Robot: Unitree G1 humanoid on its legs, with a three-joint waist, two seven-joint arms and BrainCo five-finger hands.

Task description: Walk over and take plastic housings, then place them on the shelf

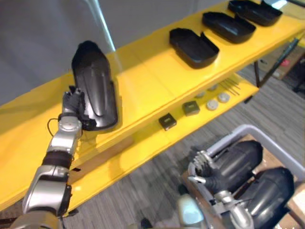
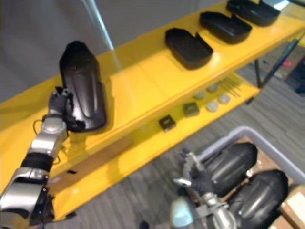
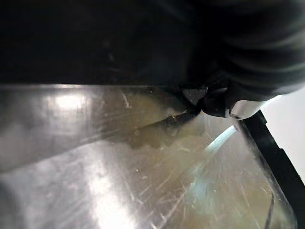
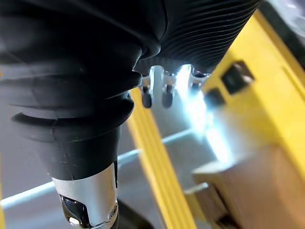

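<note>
Right hand (image 1: 204, 164) at bin housing (image 1: 238, 160), grip: cannot tell | left hand (image 1: 74, 102) grips black housing (image 1: 93, 83) at shelf (image 1: 152, 76) front edge | step: placing | next: lay it flat, let go

No readable text, labels or numbers, none legible on plastic housings (image 1: 94, 86) or shelf (image 1: 143, 81)

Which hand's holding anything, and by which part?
Left hand grips the black housing by its near-end edge, at the shelf. Right hand open at the bin, holding nothing.
</note>
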